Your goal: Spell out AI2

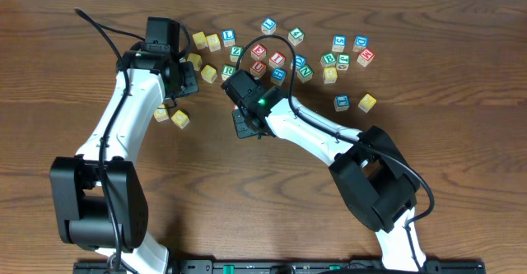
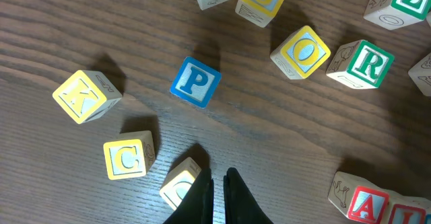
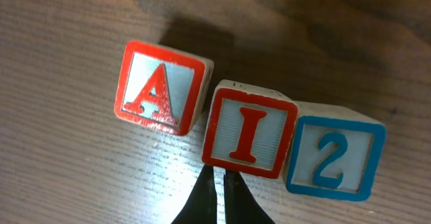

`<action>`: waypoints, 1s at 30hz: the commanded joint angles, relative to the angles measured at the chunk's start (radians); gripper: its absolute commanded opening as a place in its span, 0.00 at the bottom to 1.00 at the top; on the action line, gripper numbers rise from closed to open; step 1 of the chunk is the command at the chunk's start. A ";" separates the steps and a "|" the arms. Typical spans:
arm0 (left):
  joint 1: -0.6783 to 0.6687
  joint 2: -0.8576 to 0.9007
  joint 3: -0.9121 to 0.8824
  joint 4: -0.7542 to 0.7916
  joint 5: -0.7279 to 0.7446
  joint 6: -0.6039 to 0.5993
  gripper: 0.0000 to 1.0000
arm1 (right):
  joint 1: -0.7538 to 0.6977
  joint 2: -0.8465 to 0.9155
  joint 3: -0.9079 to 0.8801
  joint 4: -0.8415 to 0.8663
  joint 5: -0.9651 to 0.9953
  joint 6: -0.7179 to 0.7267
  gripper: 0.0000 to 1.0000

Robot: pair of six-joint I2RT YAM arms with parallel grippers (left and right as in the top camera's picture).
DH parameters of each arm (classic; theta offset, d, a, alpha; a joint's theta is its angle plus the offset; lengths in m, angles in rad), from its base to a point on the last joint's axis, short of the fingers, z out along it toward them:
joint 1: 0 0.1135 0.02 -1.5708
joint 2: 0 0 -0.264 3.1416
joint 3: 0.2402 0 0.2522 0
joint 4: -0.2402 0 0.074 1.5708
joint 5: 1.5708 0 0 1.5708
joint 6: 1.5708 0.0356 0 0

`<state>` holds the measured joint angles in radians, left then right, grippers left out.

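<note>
Spelling looks done: A block (image 3: 159, 87), I block (image 3: 249, 128) and 2 block (image 3: 335, 158) sit in a row lying crosswise just ahead of our right gripper (image 3: 219, 177), which is clenched and empty, I block nearest. A block seems slightly askew. Our left gripper (image 2: 217, 175), also pinched empty, hangs among spare letters (image 2: 195, 81).

three wooden letter cubes lie in a row on a brown wood-grain table (image 3: 67, 150): a red-bordered wooden cube marked "a" (image 3: 160, 89), a red-bordered wooden cube marked "i" (image 3: 249, 135) and a blue-bordered wooden cube marked "2" (image 3: 335, 158). the row slopes down to the right, the "i" and "2" pressed side by side. the right gripper (image 3: 220, 178), its black fingers nearly together and empty, sits just below the "i" cube's lower left corner.
</note>
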<state>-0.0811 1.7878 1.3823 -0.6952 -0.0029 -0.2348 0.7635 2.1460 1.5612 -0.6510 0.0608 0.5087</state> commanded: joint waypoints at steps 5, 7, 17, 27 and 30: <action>-0.001 0.013 0.011 -0.003 -0.009 0.012 0.08 | -0.005 0.016 -0.001 0.016 0.040 0.014 0.01; -0.001 0.013 0.011 -0.003 -0.008 0.012 0.08 | -0.005 0.016 -0.001 0.019 0.042 0.014 0.01; -0.001 0.013 0.009 -0.009 -0.008 0.012 0.08 | -0.013 -0.020 0.047 -0.035 -0.012 0.006 0.01; -0.001 0.013 0.009 -0.010 -0.008 0.012 0.07 | -0.039 -0.145 0.077 -0.188 -0.014 0.011 0.01; -0.001 0.013 0.009 -0.010 -0.008 0.012 0.08 | -0.038 -0.129 0.050 -0.203 -0.014 0.019 0.01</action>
<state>-0.0811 1.7882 1.3823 -0.7021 -0.0029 -0.2348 0.7277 2.0045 1.6245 -0.8394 0.0448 0.5087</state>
